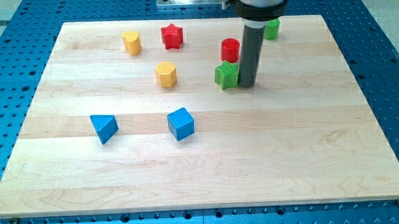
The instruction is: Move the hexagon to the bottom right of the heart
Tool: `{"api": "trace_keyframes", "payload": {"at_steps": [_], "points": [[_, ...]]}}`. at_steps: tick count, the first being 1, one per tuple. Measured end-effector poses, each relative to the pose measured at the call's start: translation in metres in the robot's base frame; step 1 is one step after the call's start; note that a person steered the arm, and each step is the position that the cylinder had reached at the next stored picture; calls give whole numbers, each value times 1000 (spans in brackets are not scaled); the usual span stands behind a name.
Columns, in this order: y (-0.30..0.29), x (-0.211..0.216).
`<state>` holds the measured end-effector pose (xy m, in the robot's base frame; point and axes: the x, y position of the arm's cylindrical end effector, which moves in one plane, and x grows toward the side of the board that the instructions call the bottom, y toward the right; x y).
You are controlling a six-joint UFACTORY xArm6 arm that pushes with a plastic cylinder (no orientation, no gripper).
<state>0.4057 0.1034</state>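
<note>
The yellow hexagon (165,74) lies on the wooden board (254,156), left of centre in the upper half. The yellow heart (131,42) lies up and to the left of it, near the view's top. The hexagon is thus below and to the right of the heart, about a block's width away. My tip (246,82) rests on the board well to the right of the hexagon, right against the right side of a green star (227,75). The tip touches neither the hexagon nor the heart.
A red star (172,36) lies right of the heart. A red cylinder (230,50) stands just above the green star. A green block (271,28) shows partly behind the rod. A blue triangle (104,127) and a blue cube (180,122) lie lower left.
</note>
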Motion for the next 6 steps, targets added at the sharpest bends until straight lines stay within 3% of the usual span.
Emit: {"api": "trace_keyframes", "payload": {"at_steps": [1,2,3,4,6], "points": [[-72,57],[-153,26],[-138,-19],[-136,-38],[-175,-73]]}}
